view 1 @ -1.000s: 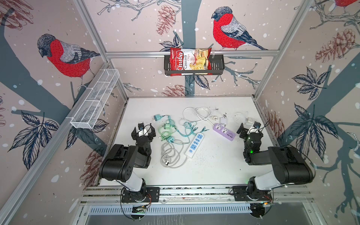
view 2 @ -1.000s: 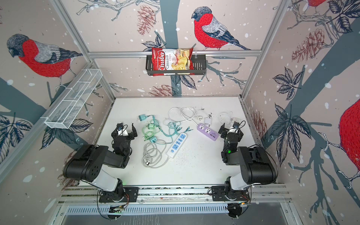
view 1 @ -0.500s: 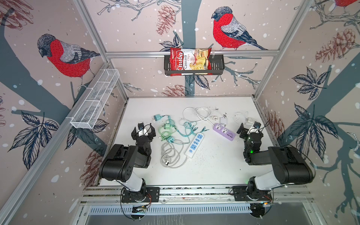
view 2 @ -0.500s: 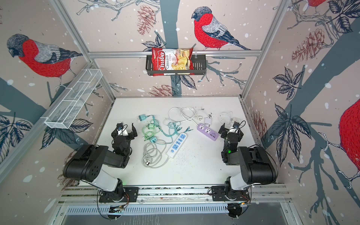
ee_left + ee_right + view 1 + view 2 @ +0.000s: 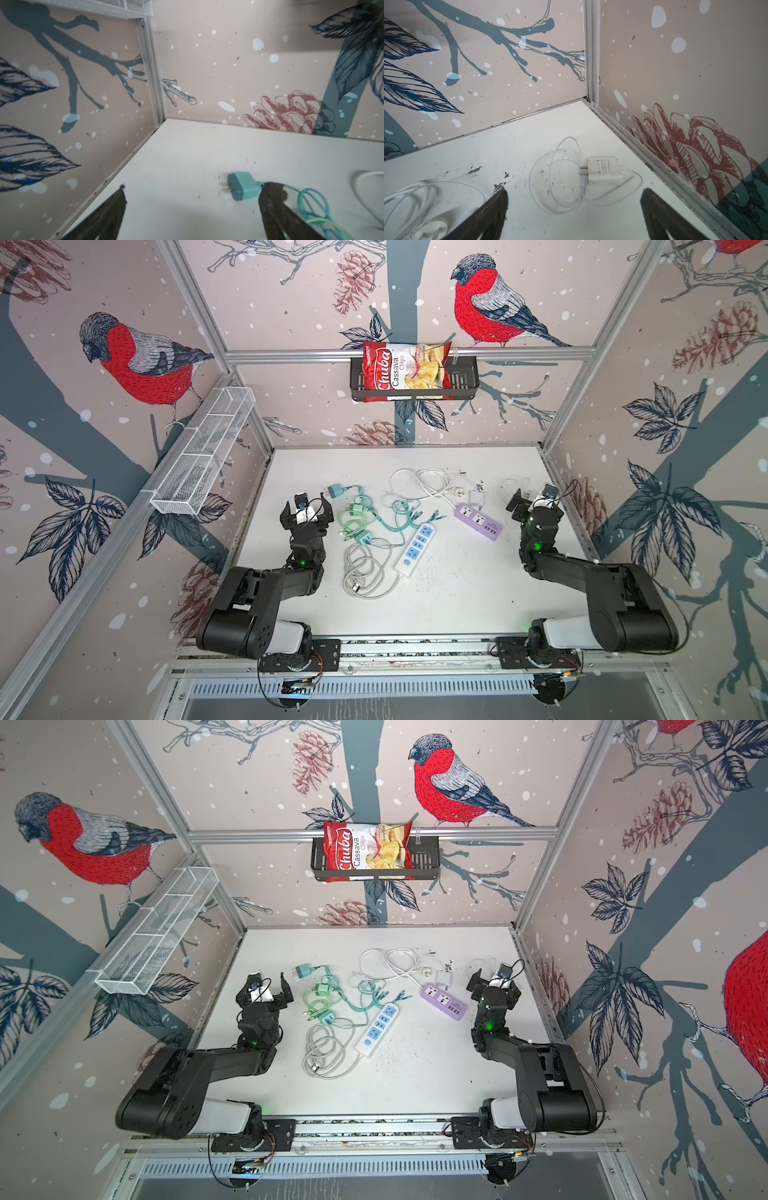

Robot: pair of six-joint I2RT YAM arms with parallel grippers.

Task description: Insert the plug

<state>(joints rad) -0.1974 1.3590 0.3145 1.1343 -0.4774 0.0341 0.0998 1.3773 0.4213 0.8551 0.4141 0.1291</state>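
In both top views a white table (image 5: 457, 593) carries a white power strip (image 5: 415, 549) near its middle. Its sockets face up and, as far as can be seen, are all empty. A purple power strip (image 5: 478, 520) lies just beyond it to the right, and loose cables (image 5: 351, 526) are tangled to its left. Your left gripper (image 5: 307, 508) hovers left of the white strip, and your right gripper (image 5: 536, 502) hovers well to its right. Both have their jaws spread wide and hold nothing.

Left wrist view: a teal plug (image 5: 242, 186) lies flat on the table with its prongs bare. It sits just beside one dark finger (image 5: 274, 199) and is not gripped. It lies beyond the white strip and to its left.

Right wrist view: a white charger (image 5: 604, 171) with a thin looped cord lies untouched ahead of the open jaws, far to the right of the white strip.

Judged from this, the task is barely begun. No plug is lifted and none is seated. You still have to grasp a plug, carry it, line up the prongs and press it in. Which plug and which strip are meant cannot be told.
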